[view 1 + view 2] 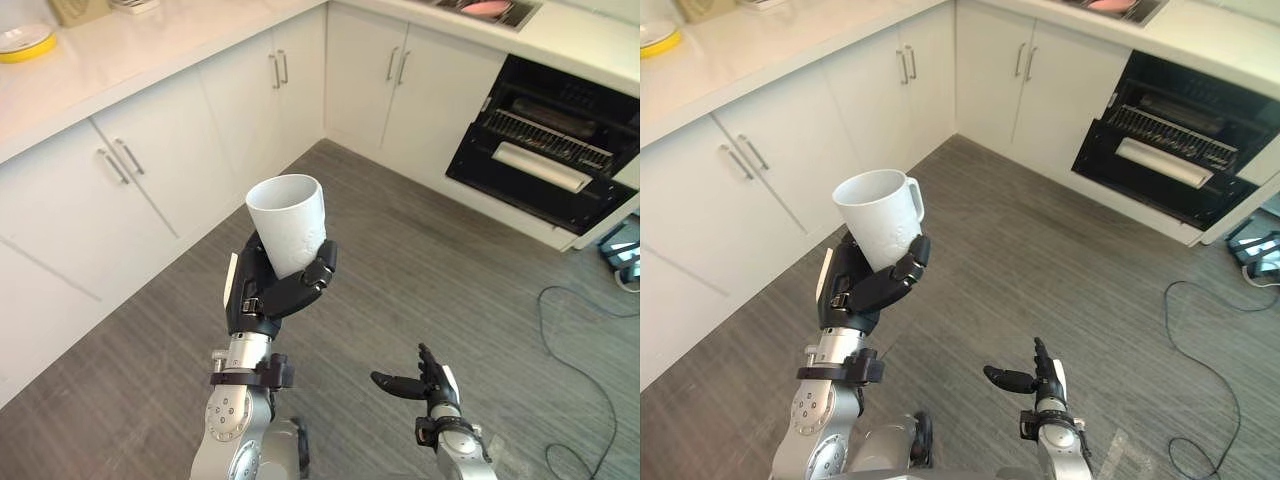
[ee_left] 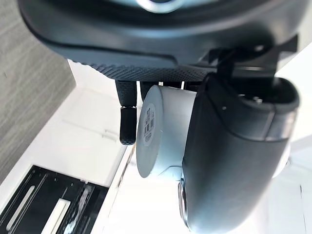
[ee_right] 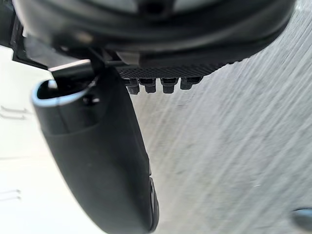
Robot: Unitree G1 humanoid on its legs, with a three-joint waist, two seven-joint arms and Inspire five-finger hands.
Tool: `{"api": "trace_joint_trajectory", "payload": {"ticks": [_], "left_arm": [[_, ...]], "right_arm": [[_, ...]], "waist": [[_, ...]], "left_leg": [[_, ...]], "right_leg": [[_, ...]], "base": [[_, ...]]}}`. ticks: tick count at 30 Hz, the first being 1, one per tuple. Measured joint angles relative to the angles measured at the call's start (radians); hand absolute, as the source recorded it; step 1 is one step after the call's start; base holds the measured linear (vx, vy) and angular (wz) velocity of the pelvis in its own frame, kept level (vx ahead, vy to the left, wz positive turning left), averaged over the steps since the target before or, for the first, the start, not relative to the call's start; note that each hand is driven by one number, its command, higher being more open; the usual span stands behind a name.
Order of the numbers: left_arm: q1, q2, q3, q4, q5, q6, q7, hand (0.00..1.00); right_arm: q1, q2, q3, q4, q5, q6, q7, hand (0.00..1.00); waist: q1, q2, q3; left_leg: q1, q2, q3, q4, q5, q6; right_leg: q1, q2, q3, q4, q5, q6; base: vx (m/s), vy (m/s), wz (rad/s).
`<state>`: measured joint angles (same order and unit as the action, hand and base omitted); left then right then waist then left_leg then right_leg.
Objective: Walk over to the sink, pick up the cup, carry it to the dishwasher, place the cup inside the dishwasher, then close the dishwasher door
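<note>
One cup [image 1: 288,232] stands near upright in my left hand [image 1: 268,292], fingers curled round it; right hand [image 1: 432,384] spread, empty. I'd carry it level to the open dishwasher [image 1: 548,145].

You have bare floor [image 1: 400,250] from both hands to the dishwasher [image 1: 545,150], with nothing lying on that stretch. Cabinets [image 1: 150,170] wall in the floor's left edge and far edge and meet at the far corner, and their handles [image 1: 122,160] stand out from the doors. The dishwasher gapes open toward the far right corner. A rack [image 1: 545,138] spans its upper part and a long white piece [image 1: 540,167] lies across below, so room inside is tight. Your left hand [image 1: 270,290], curled round the cup [image 1: 288,225], is raised well apart from the cabinets. Your right hand [image 1: 425,380], fingers straight, has free air all round.
</note>
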<state>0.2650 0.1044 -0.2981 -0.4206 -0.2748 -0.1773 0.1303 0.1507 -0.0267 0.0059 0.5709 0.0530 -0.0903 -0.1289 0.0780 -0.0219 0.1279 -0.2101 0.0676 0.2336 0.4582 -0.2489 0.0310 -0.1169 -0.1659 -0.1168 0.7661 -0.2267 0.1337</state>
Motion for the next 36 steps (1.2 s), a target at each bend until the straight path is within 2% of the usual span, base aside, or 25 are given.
{"api": "trace_joint_trajectory", "payload": {"ticks": [2, 4, 6, 9, 11, 12, 13, 14, 15, 16, 17, 18, 19, 20, 22, 23, 25, 27, 28, 29, 31, 32, 34, 35, 36], "left_arm": [[0.003, 0.007, -0.009, -0.008, 0.0, 0.0, 0.0, 0.0], [0.001, 0.006, -0.019, -0.034, 0.0, 0.0, 0.0, 0.0], [-0.001, 0.005, -0.028, -0.055, 0.0, -0.004, 0.0, 0.0], [-0.004, 0.005, -0.029, -0.04, 0.0, -0.007, 0.0, 0.0], [-0.004, 0.005, -0.027, -0.008, 0.0, -0.01, 0.0, 0.0], [-0.005, 0.002, -0.03, 0.028, 0.001, -0.009, -0.001, 0.0], [-0.007, -0.018, -0.032, 0.057, 0.001, -0.002, -0.002, 0.0], [-0.007, -0.038, -0.031, 0.08, 0.001, 0.017, -0.002, 0.0], [-0.003, -0.06, -0.021, 0.082, 0.001, 0.028, -0.001, 0.0], [-0.003, -0.069, -0.017, 0.082, 0.001, 0.031, -0.001, 0.0], [-0.003, -0.078, -0.012, 0.082, 0.001, 0.031, -0.003, 0.0], [-0.001, -0.082, -0.012, 0.073, 0.0, 0.029, -0.007, 0.0], [0.002, -0.082, -0.008, 0.066, 0.0, 0.029, -0.007, 0.0], [0.004, -0.083, -0.007, 0.058, 0.0, 0.028, -0.013, 0.0], [0.012, -0.085, 0.001, 0.058, 0.0, 0.025, -0.019, 0.0], [0.019, -0.084, 0.012, 0.061, 0.0, 0.025, -0.021, 0.0], [0.027, -0.084, 0.022, 0.067, -0.001, 0.025, -0.021, 0.0], [0.031, -0.083, 0.035, 0.067, 0.0, 0.024, -0.021, 0.0], [0.036, -0.08, 0.039, 0.066, 0.0, 0.023, -0.019, 0.0], [0.03, -0.071, 0.05, 0.065, 0.0, 0.021, -0.017, 0.0], [0.017, -0.064, 0.051, 0.064, -0.001, 0.022, -0.003, 0.0], [0.018, -0.059, 0.048, 0.064, -0.001, 0.022, -0.002, 0.0], [0.017, -0.033, 0.036, 0.063, 0.0, 0.022, 0.003, 0.0], [0.017, -0.01, 0.023, 0.064, 0.0, 0.028, 0.004, 0.0], [0.018, -0.001, 0.006, 0.059, 0.002, 0.028, 0.004, 0.0]], "right_arm": [[0.011, 0.022, 0.001, -0.012, -0.004, 0.0, 0.004, 1.0], [0.016, 0.041, 0.001, -0.024, -0.005, 0.0, 0.008, 1.0], [0.013, 0.05, 0.001, -0.032, -0.006, 0.0, 0.01, 1.0], [0.014, 0.049, 0.001, -0.029, -0.006, 0.0, 0.012, 1.0], [0.007, 0.04, 0.004, -0.006, -0.006, 0.0, 0.012, 1.0], [0.012, 0.031, 0.005, 0.012, -0.006, 0.003, 0.012, 1.0], [0.009, 0.015, 0.007, 0.023, -0.007, 0.008, 0.012, 1.0], [0.007, -0.004, 0.009, 0.023, -0.007, 0.013, 0.013, 1.0], [0.009, -0.011, 0.012, 0.018, -0.007, 0.013, 0.017, 1.0], [0.014, -0.013, 0.012, 0.008, -0.006, 0.013, 0.017, 1.0], [0.027, -0.011, 0.027, -0.023, -0.005, 0.012, 0.014, 1.0], [0.038, -0.012, 0.03, -0.049, -0.004, 0.011, 0.01, 1.0], [0.04, -0.012, 0.03, -0.059, -0.003, 0.009, 0.009, 1.0], [0.041, -0.012, 0.03, -0.08, -0.001, 0.004, 0.004, 1.0], [0.025, -0.018, 0.03, -0.075, 0.001, -0.005, 0.001, 1.0], [0.01, -0.022, 0.03, -0.054, 0.001, -0.005, 0.001, 1.0], [0.002, -0.028, 0.03, -0.019, 0.001, -0.005, 0.0, 1.0], [-0.008, -0.042, 0.029, 0.039, 0.001, -0.001, -0.001, 1.0], [-0.009, -0.05, 0.03, 0.065, 0.001, 0.002, -0.002, 1.0], [-0.019, -0.042, 0.032, 0.083, 0.001, 0.004, -0.003, 1.0], [-0.027, -0.034, 0.043, 0.084, -0.001, 0.007, 0.001, 1.0], [-0.028, -0.028, 0.042, 0.083, -0.002, 0.007, 0.001, 1.0], [-0.037, -0.011, 0.041, 0.077, -0.005, 0.007, 0.003, 1.0], [-0.04, 0.002, 0.042, 0.075, -0.006, 0.007, 0.006, 1.0], [-0.038, 0.014, 0.042, 0.069, -0.007, 0.008, 0.007, 1.0]], "waist": [[-0.013, -0.003, -0.002], [-0.015, -0.007, -0.005], [-0.024, -0.012, -0.009], [-0.05, -0.005, -0.013], [-0.065, -0.02, -0.034], [-0.076, -0.024, -0.043], [-0.075, 0.015, -0.05], [-0.083, 0.043, -0.055], [-0.078, 0.054, -0.049], [-0.076, 0.061, -0.045], [-0.07, 0.065, -0.041], [-0.062, 0.067, -0.039], [-0.055, 0.065, -0.039], [-0.037, 0.063, -0.04], [-0.014, 0.061, -0.038], [-0.008, 0.057, -0.036], [-0.007, 0.053, -0.033], [-0.006, 0.051, -0.032], [0.004, 0.046, -0.034], [0.004, 0.031, -0.035], [0.003, 0.01, -0.034], [0.006, 0.007, -0.033], [0.005, -0.007, -0.023], [-0.008, -0.012, -0.022], [-0.013, -0.01, -0.022]], "left_leg": [[0.08, -0.005, 0.0, -0.023, -0.034, 0.008], [0.138, -0.005, -0.004, -0.059, -0.059, 0.007], [0.178, -0.002, -0.014, -0.08, -0.084, -0.001], [0.271, 0.002, -0.033, -0.149, -0.114, -0.031], [0.341, -0.01, -0.045, -0.201, -0.126, -0.057], [0.386, -0.012, -0.06, -0.207, -0.131, -0.065], [0.396, 0.015, -0.067, -0.196, -0.136, -0.073], [0.376, 0.05, -0.085, -0.117, -0.116, -0.105], [0.339, 0.082, -0.093, 0.028, -0.072, -0.147], [0.308, 0.101, -0.096, 0.134, -0.032, -0.158], [0.231, 0.144, -0.106, 0.357, 0.052, -0.174], [0.15, 0.188, -0.095, 0.529, 0.035, -0.167], [0.112, 0.204, -0.083, 0.579, 0.017, -0.157], [0.037, 0.22, -0.062, 0.612, -0.016, -0.132], [-0.062, 0.225, -0.056, 0.547, -0.061, -0.093], [-0.105, 0.201, -0.067, 0.437, -0.075, -0.083], [-0.135, 0.132, -0.119, 0.218, -0.067, -0.094], [-0.148, 0.062, -0.178, -0.015, 0.039, -0.099], [-0.113, 0.034, -0.176, -0.064, 0.17, -0.081], [-0.108, 0.014, -0.154, -0.045, 0.173, -0.047], [-0.125, 0.009, -0.116, 0.053, 0.079, -0.011], [-0.116, 0.009, -0.102, 0.062, 0.061, -0.004], [-0.043, -0.001, -0.063, 0.037, 0.023, 0.011], [0.028, -0.014, -0.046, -0.002, 0.011, 0.02], [0.096, -0.015, -0.03, -0.042, -0.006, 0.022]], "right_leg": [[-0.075, -0.003, 0.016, 0.173, -0.006, -0.009], [-0.16, 0.007, -0.009, 0.201, -0.022, -0.035], [-0.237, 0.017, -0.053, 0.134, -0.032, -0.051], [-0.299, 0.061, -0.126, -0.163, -0.005, -0.071], [-0.304, 0.11, -0.145, -0.408, 0.144, -0.131], [-0.281, 0.117, -0.131, -0.435, 0.283, -0.205], [-0.27, 0.139, -0.158, -0.417, 0.269, -0.205], [-0.237, 0.158, -0.189, -0.415, 0.23, -0.222], [-0.188, 0.184, -0.191, -0.43, 0.203, -0.231], [-0.151, 0.2, -0.191, -0.449, 0.196, -0.235], [-0.064, 0.219, -0.182, -0.507, 0.182, -0.235], [0.022, 0.242, -0.166, -0.57, 0.179, -0.239], [0.058, 0.249, -0.157, -0.598, 0.177, -0.24], [0.112, 0.252, -0.128, -0.644, 0.165, -0.23], [0.158, 0.249, -0.089, -0.68, 0.14, -0.228], [0.181, 0.232, -0.066, -0.685, 0.12, -0.211], [0.206, 0.194, -0.047, -0.679, 0.085, -0.179], [0.236, 0.145, -0.017, -0.667, 0.043, -0.133], [0.243, 0.121, 0.015, -0.655, 0.025, -0.096], [0.249, 0.095, 0.03, -0.647, 0.009, -0.072], [0.236, 0.061, 0.064, -0.602, 0.009, -0.065], [0.221, 0.055, 0.072, -0.557, 0.006, -0.059], [0.12, 0.024, 0.079, -0.285, 0.001, -0.014], [0.043, -0.007, 0.077, -0.081, 0.0, 0.003], [-0.012, -0.017, 0.057, 0.058, -0.003, -0.001]], "base": [[0.36, 0.163, 0.08], [0.36, 0.098, 0.04], [0.33, 0.033, 0.13], [0.45, 0.006, 0.26], [0.65, -0.038, 0.32], [0.68, -0.07, 0.29], [0.7, -0.072, 0.34], [0.66, -0.094, 0.04], [0.64, -0.099, 0.02], [0.61, -0.108, -0.13], [0.55, -0.072, -0.1], [0.62, -0.058, -0.12], [0.54, -0.034, -0.27], [0.49, 0.011, -0.46], [0.35, 0.093, -0.52], [0.32, 0.198, -0.38], [0.35, 0.277, -0.27], [0.41, 0.358, -0.39], [0.34, 0.302, -0.55], [0.45, 0.358, -0.52], [0.45, 0.329, -0.42], [0.4, 0.319, -0.56], [0.35, 0.29, -0.48], [0.38, 0.281, -0.35], [0.31, 0.222, -0.29]]}}
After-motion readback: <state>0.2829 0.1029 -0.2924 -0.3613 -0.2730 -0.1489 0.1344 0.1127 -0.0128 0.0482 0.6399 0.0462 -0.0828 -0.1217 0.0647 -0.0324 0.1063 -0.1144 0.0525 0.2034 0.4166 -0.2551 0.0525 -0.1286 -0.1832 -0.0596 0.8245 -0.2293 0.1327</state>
